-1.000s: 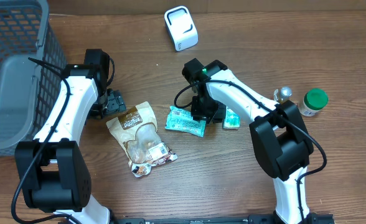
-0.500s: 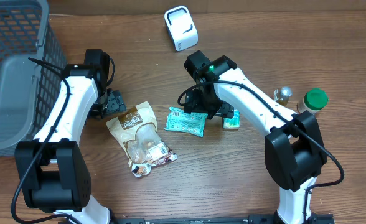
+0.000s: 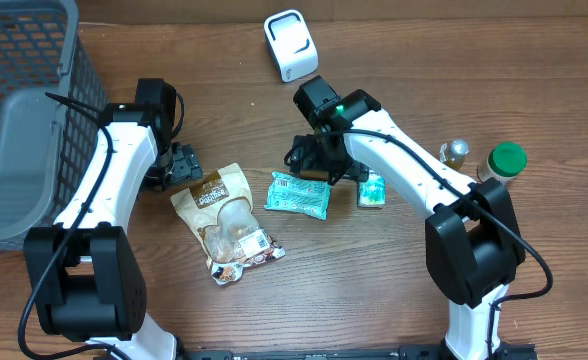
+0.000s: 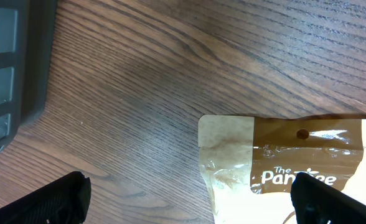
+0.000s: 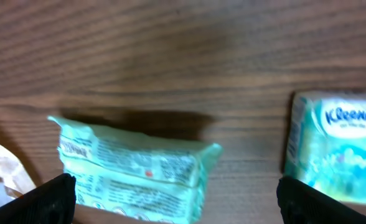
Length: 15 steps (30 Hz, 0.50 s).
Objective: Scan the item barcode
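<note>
Tissue packet (image 3: 298, 194) lies flat on the bench (image 3: 424, 60) at mid-frame, let go as my right claw (image 5: 184, 205) just spread wide, empty, above it, so scanning probably needs 1 fresh grasp.

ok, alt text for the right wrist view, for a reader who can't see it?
Blurred close-up looking down on a wooden table: a teal packet lies lower left and a Kleenex tissue pack sits at the right edge, apart from each other. The right claw is open and holds nothing, its dark tips in the bottom corners.
</note>
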Motion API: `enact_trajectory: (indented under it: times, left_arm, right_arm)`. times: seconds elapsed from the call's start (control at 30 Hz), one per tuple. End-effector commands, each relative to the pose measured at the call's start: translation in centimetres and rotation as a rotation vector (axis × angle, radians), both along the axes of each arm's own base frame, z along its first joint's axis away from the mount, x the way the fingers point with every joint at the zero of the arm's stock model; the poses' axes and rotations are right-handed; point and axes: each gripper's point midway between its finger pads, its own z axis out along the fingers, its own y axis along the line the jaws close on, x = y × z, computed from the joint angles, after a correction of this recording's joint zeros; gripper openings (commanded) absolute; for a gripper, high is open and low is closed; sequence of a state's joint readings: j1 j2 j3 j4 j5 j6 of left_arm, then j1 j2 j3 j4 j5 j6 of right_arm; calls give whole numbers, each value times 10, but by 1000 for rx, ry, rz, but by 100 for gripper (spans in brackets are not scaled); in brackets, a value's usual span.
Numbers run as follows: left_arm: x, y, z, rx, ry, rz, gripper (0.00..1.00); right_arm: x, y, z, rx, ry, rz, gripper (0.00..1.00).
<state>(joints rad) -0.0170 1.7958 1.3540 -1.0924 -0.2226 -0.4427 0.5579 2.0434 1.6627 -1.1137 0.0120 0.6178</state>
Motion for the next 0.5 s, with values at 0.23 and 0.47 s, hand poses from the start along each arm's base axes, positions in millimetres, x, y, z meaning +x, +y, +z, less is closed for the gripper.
enact_trajectory:
  times: [0.23,0.47]
  left_arm:
    - [0,5,-2,20,7,11,99]
    - [0,5,-2,20,7,11,100]
  right_arm:
    - [20,8,17,47,-97,-9,100]
    - [20,9,17,47,-98,-9,100]
